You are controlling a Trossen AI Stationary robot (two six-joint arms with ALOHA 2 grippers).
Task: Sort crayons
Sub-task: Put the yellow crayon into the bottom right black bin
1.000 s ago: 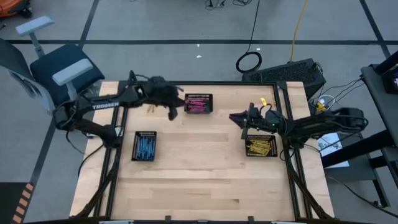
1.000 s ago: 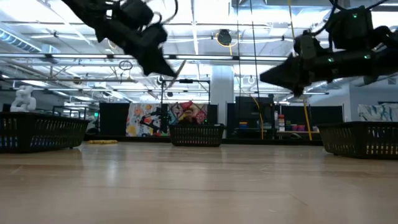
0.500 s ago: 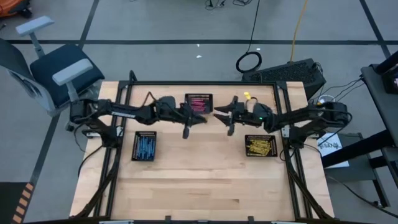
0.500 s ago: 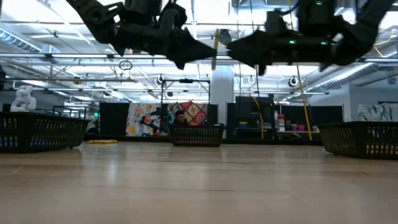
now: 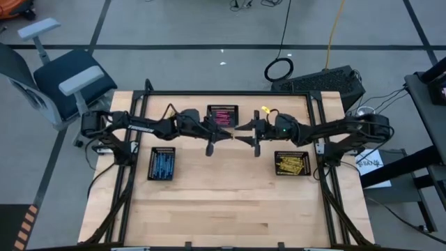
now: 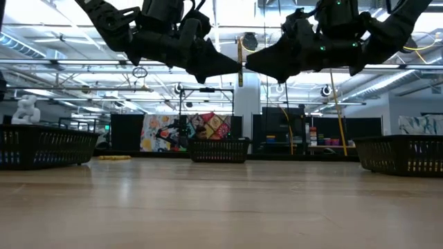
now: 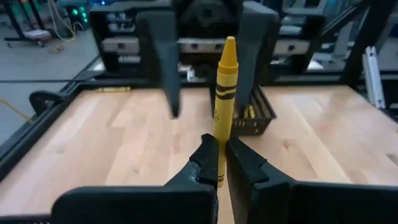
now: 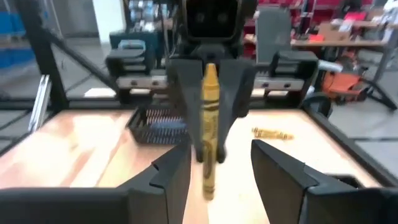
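Crayons are sorted by colour into three small black mesh baskets on the wooden table (image 5: 209,202): blue ones in the basket near the left arm (image 5: 162,164), pink ones in the basket at the table's far edge (image 5: 222,115), and yellow ones in the basket near the right arm (image 5: 292,163). Both dark arms reach inward and meet above the middle of the table, just in front of the pink basket. The left gripper (image 7: 217,163) is clamped on the lower part of one yellow crayon (image 7: 224,93), which stands upright with its tip pointing up. The right gripper (image 8: 219,165) faces it with its fingers (image 8: 168,174) spread wide on either side of that same crayon, apart from it. In the low view the crayon (image 6: 240,62) hangs as a thin upright stick between the two grippers, well above the tabletop. One more yellow crayon (image 8: 272,133) lies loose on the table near the far left corner.
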